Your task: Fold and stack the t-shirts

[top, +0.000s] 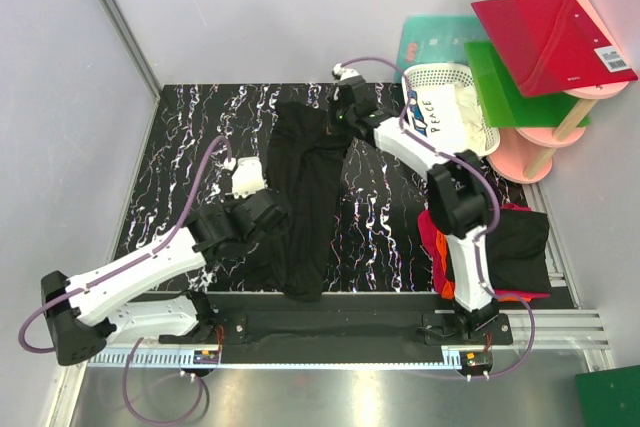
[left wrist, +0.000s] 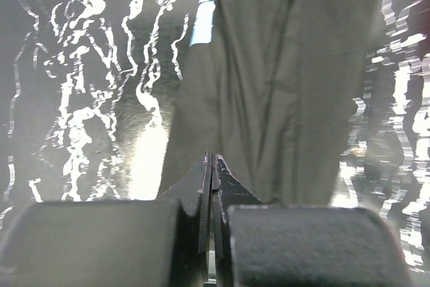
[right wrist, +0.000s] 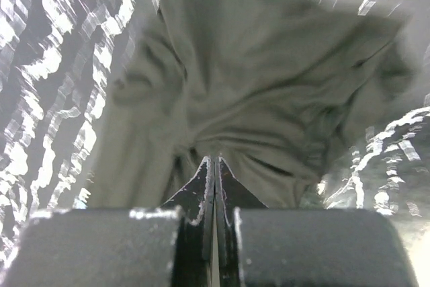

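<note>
Top external view: a black t-shirt point(top: 305, 202) lies lengthwise, bunched and narrow, on the middle of the marbled desk point(top: 185, 147). At its left edge the left fingers point(left wrist: 196, 191) are pressed together; whether cloth is caught between them cannot be told. At the shirt's far right part the right fingers point(right wrist: 195, 189) are closed on nothing, in the air above the cloth. Further right, a pile of t-shirts point(top: 520, 247), black with red and orange showing, sits under the right arm, and a white basket point(top: 445, 87) stands beyond. Risk: the right hand does not hold the shirt and whether the left does cannot be told, so a lift now might bring up no cloth, and the wrinkles would be folded in. A sweep of the right arm could also disturb the pile.
</note>
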`<act>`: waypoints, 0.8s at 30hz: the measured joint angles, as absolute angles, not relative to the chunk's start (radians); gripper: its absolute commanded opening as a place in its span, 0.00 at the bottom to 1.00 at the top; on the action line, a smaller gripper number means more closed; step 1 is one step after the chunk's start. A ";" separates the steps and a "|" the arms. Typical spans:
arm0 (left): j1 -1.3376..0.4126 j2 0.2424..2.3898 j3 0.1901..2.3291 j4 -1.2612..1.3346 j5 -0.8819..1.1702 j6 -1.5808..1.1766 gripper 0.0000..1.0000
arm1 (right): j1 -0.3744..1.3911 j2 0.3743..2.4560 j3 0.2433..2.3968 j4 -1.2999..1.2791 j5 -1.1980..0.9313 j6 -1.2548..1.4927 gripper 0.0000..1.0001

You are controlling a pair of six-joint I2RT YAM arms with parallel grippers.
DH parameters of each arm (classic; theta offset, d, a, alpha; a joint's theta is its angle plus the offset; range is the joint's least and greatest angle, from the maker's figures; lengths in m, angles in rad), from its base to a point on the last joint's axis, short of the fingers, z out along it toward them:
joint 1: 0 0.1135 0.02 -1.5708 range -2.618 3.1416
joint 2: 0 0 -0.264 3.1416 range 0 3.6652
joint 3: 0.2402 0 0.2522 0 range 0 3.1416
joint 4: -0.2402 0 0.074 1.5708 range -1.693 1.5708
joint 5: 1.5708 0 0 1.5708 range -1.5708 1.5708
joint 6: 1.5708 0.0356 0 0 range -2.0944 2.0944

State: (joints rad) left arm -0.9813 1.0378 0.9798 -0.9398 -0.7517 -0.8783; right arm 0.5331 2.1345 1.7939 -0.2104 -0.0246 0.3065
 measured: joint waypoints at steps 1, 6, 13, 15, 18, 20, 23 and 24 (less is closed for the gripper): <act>-0.972 1.058 0.980 -0.941 -0.748 -0.871 0.00 | 0.533 2.177 1.826 -0.238 -0.046 0.306 0.00; -0.960 1.127 0.979 -0.930 -0.727 -0.860 0.00 | 0.513 2.292 1.900 -0.337 -0.123 0.315 0.00; -0.945 1.204 0.971 -0.897 -0.694 -0.845 0.00 | 0.451 2.416 2.109 -0.472 -0.162 0.345 0.00; -0.941 1.236 0.971 -0.888 -0.686 -0.837 0.00 | 0.437 2.473 2.201 -0.513 -0.178 0.354 0.00; -0.935 1.290 0.972 -0.879 -0.676 -0.828 0.00 | 0.420 2.561 2.325 -0.570 -0.207 0.369 0.00; -0.933 1.321 0.974 -0.877 -0.670 -0.819 0.00 | 0.413 2.615 2.389 -0.610 -0.226 0.381 0.00; -0.928 1.361 0.989 -0.873 -0.659 -0.807 0.00 | 0.406 2.692 2.469 -0.670 -0.250 0.403 0.00; -0.928 1.374 0.996 -0.872 -0.656 -0.804 0.00 | 0.405 2.704 2.489 -0.676 -0.268 0.413 0.00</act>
